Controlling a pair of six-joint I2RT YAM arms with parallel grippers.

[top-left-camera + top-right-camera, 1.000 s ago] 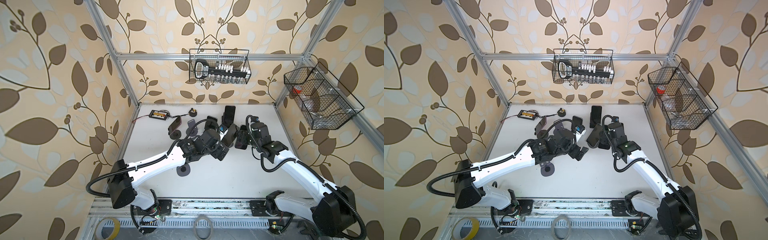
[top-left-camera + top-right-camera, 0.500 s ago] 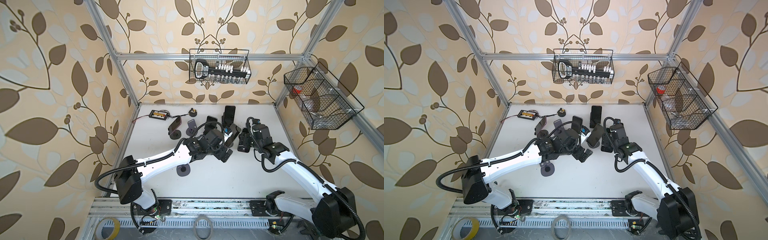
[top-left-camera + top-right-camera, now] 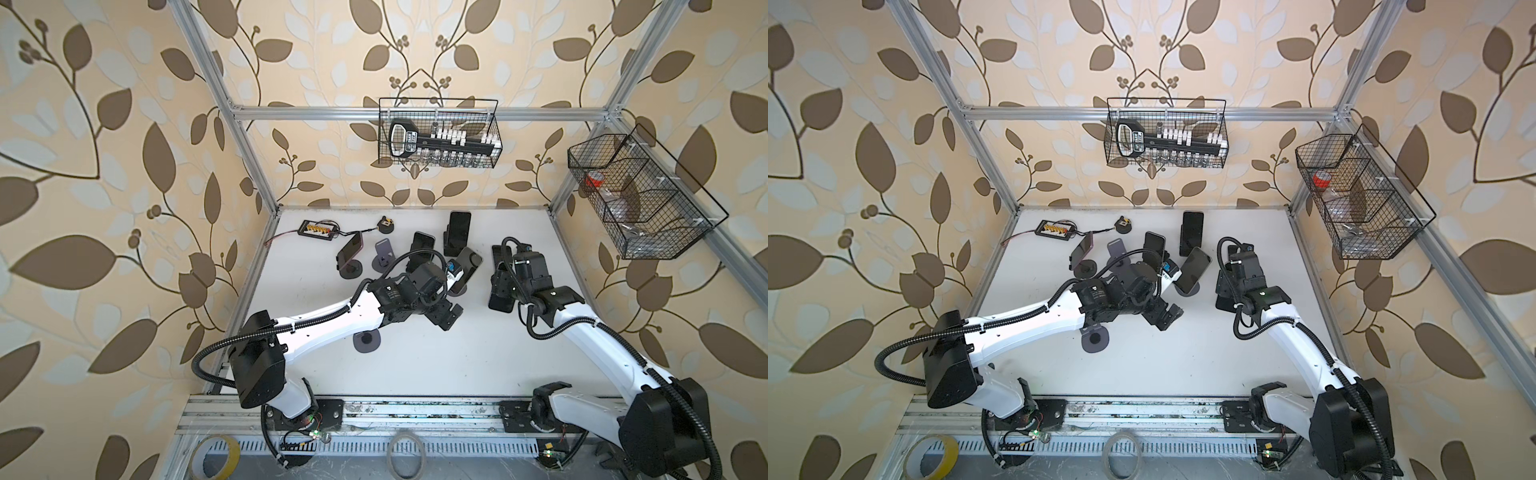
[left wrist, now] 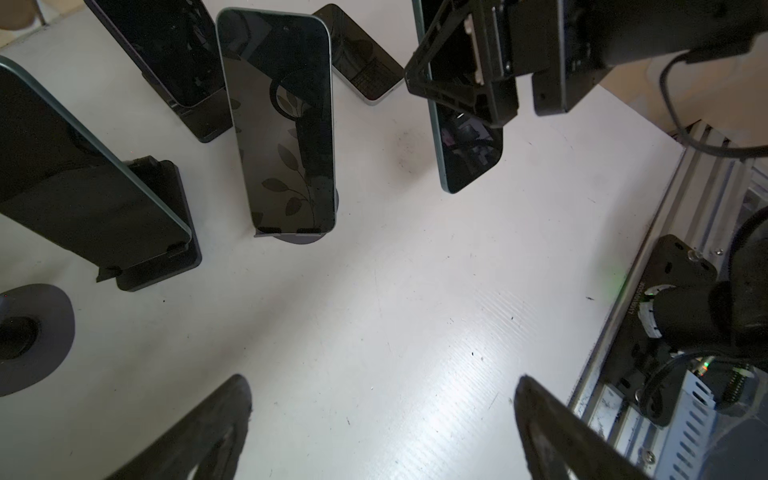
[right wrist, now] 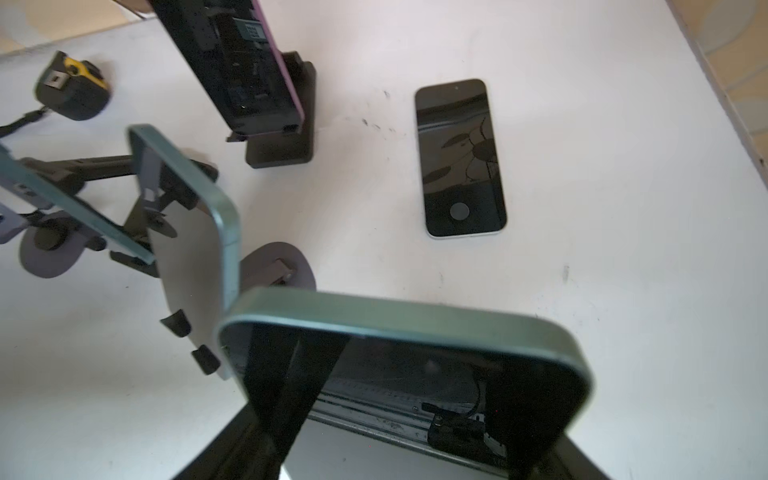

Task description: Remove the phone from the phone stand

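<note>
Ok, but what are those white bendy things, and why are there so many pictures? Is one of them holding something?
Those are two robot arms, each ending in a two-fingered claw. Two pictures are taken from high above and show the whole white table. The other two come from small cameras on the arms' wrists, looking past the claws. On the table, several phones lean on stands, and one more phone lies flat. The right claw is pinching a green-edged phone, with no stand under it. The left claw is wide open and empty.
</note>
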